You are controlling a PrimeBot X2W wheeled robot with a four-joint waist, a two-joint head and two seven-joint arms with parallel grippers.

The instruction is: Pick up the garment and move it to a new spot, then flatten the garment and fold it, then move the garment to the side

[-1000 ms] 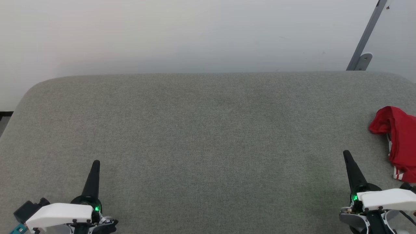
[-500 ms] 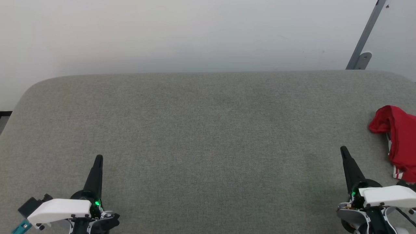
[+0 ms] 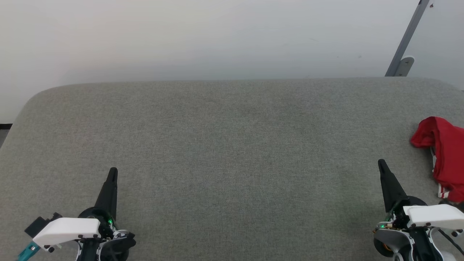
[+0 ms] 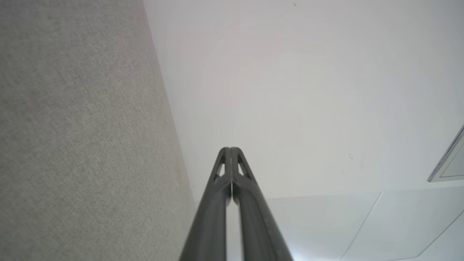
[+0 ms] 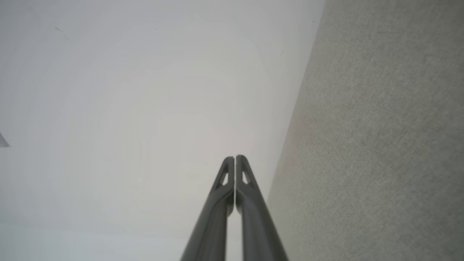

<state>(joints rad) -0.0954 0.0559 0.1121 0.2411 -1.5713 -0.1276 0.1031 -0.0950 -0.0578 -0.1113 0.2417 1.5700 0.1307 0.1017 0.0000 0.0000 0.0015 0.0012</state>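
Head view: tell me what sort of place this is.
Probably a lab folding station: a wide grey fabric-covered table against a bare white wall, a crumpled red garment at its right side.

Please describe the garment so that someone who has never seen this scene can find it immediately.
Start from the wide grey fabric-covered surface and follow it to its right edge in the head view. There, just to the right of the right gripper, the garment lies crumpled. It is the one bright red thing, with white-and-red striped trim.
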